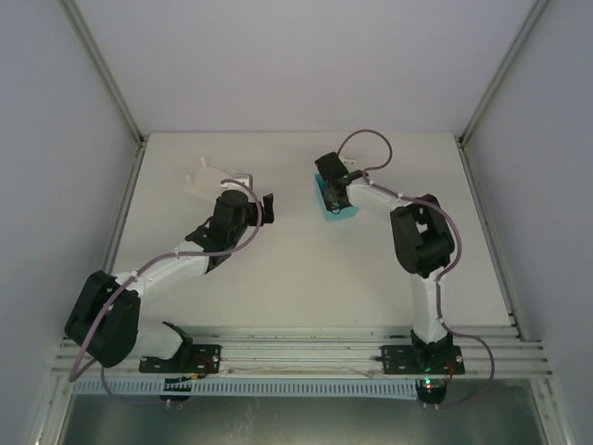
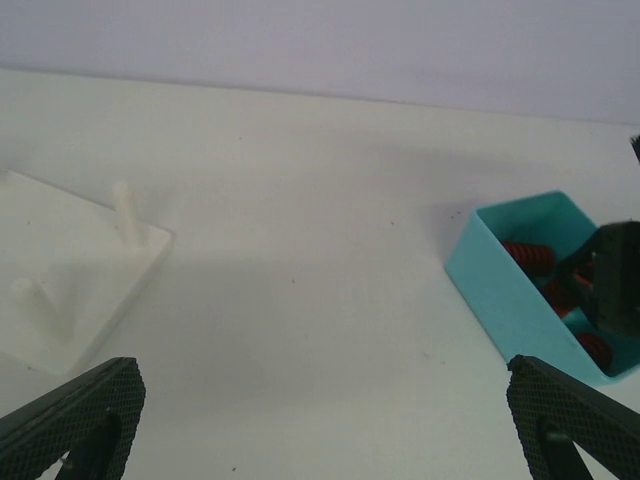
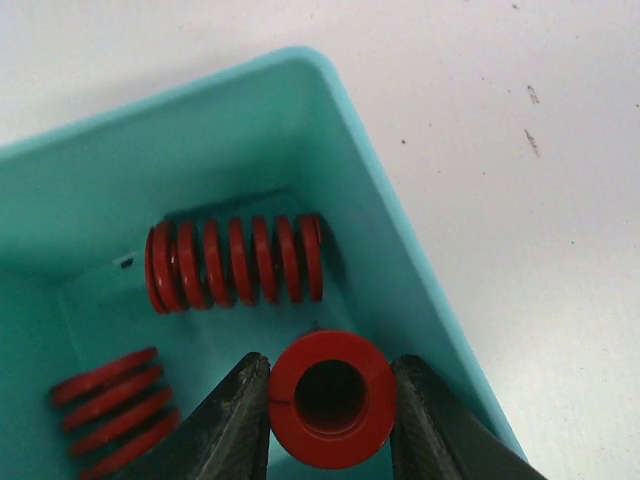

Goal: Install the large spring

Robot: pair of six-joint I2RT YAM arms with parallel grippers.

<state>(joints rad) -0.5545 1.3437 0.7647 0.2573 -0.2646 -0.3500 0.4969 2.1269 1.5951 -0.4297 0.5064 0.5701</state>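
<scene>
Turquoise rectangular plastic bin (image 3: 200, 130): smooth, semi-gloss, soft sheen on inner walls. Large red coil spring (image 3: 331, 345) betw. right pincer (image 3: 331, 400) fingers (image 3: 235, 430): coated look, satin, smooth. Those fingers: dark, matt, plastic-like. Left pincer (image 2: 325, 415) fingers (image 2: 85, 405): black, matt, cross-hatched grip texture. White square plastic peg base (image 2: 90, 270): matt. White surface (image 2: 320, 250): matt, w/ small dark specks.

No text, label, brand, number or sign can be read in any of the views
</scene>
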